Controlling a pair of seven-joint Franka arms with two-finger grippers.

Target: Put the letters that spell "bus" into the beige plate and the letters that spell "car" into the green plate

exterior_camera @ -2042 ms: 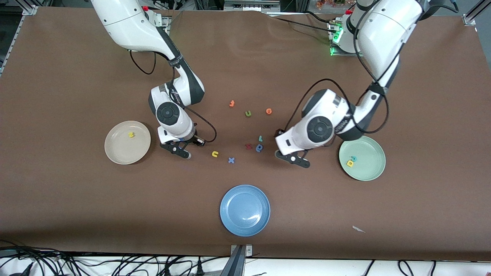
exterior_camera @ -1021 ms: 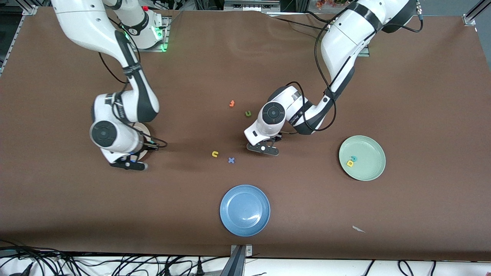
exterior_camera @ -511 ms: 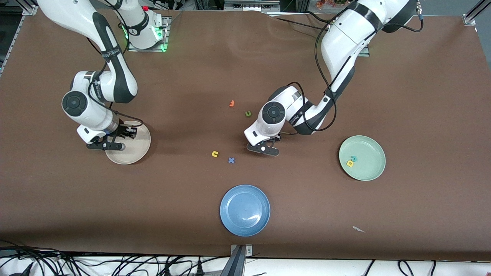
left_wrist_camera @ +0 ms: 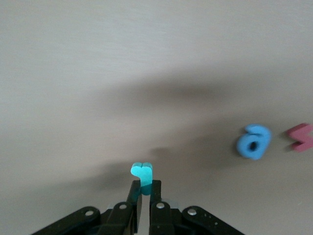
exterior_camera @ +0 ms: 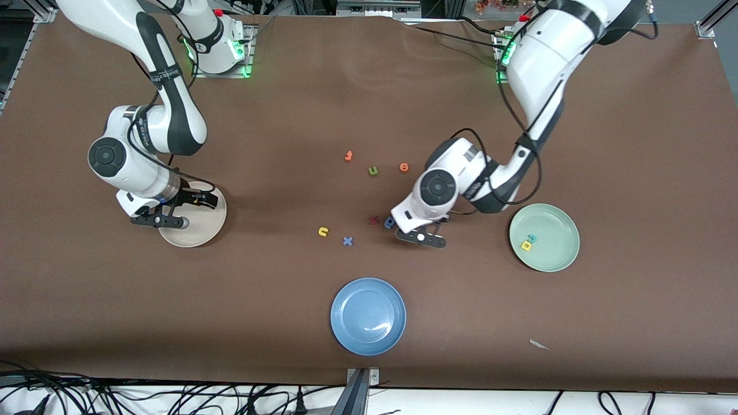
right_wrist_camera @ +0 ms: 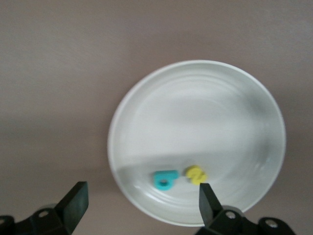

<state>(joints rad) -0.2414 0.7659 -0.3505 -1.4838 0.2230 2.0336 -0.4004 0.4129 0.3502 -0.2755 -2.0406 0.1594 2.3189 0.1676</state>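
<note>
In the left wrist view my left gripper [left_wrist_camera: 142,192] is shut on the thin teal "r" [left_wrist_camera: 142,174], which sticks up from between its fingertips. In the front view that gripper [exterior_camera: 421,236] hangs over the table between the loose letters and the green plate [exterior_camera: 553,256], where the teal "c" [exterior_camera: 531,237] and yellow "a" [exterior_camera: 526,245] lie. My right gripper [right_wrist_camera: 142,203] stands open over the rim of the beige plate [right_wrist_camera: 195,112], which holds the teal "b" [right_wrist_camera: 165,179] and yellow "s" [right_wrist_camera: 195,175]. The yellow "u" [exterior_camera: 323,231] lies on the table mid-way between the plates.
A blue "x" [exterior_camera: 347,241] lies beside the yellow "u". A red letter [exterior_camera: 373,219] and a blue rounded letter [exterior_camera: 390,222] sit next to the left gripper. Farther from the camera are a green "u" [exterior_camera: 373,170] and two orange letters [exterior_camera: 348,155]. The blue plate [exterior_camera: 368,316] is nearest the camera.
The left gripper has shut on the teal "r" and shifted toward the green plate, uncovering the red and blue letters. The right gripper carried the "b" to the beige plate and opened.
</note>
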